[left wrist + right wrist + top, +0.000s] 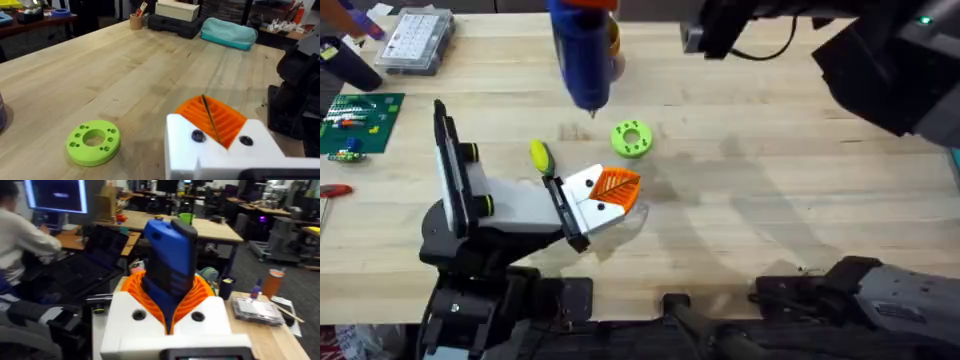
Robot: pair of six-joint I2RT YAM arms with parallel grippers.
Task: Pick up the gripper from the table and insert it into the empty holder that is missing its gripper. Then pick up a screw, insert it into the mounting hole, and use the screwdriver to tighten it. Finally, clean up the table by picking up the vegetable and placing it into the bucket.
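The right gripper (170, 325) is pinching the blue screwdriver (582, 55) between its orange ribbed pads (200, 296). In the overhead view the tool is hanging upright above the table (770, 170), its thin metal tip pointing down, while its upper end is cut off by the frame edge. The left gripper (610, 195) is lying low near the green ring-shaped part (631, 139); its pads are pressed together, holding nothing visible. The bucket (613, 38) is mostly hidden behind the screwdriver. A yellow-green vegetable (539, 154) is lying beside the left arm, partly covered.
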